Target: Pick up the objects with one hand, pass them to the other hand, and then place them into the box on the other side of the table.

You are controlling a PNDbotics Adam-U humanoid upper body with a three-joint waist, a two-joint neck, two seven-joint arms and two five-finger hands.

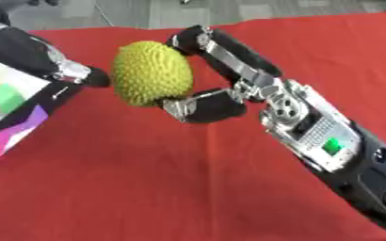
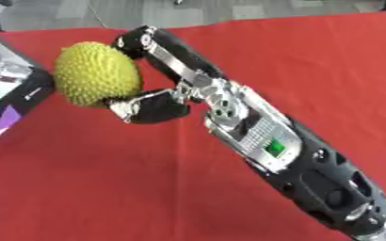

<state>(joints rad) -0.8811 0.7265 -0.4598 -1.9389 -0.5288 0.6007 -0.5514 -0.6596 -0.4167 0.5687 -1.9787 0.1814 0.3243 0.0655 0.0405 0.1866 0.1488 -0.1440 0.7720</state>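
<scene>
The right hand [image 1: 221,80] comes in from the lower right and grasps a spiky yellow-green fruit [image 1: 152,73], something like a durian, with fingers curved over its top and far side and the thumb [image 1: 203,107] tucked under its lower edge, so the hand is spread wide around a bulky load and holds it raised above the red surface [image 1: 172,179]. The left hand [image 1: 74,73] enters from the upper left, and its dark tip lies just beside the fruit's left flank, perhaps touching; how its fingers are set cannot be told from either view. Below and left of that hand sits the box [image 1: 28,117] at the surface's left edge, its wall marked with purple and pink, with a green block [image 1: 5,98] inside. The main risk, as I judge it, lies in the handover: the fruit is round, wide and knobbly, and the right hand covers only part of it, so if the right fingers let go before the left hand has closed round enough of the body, the fruit could roll out and drop onto the red surface or strike the box rim. A push from the left hand could also tip it out past the thumb.
</scene>
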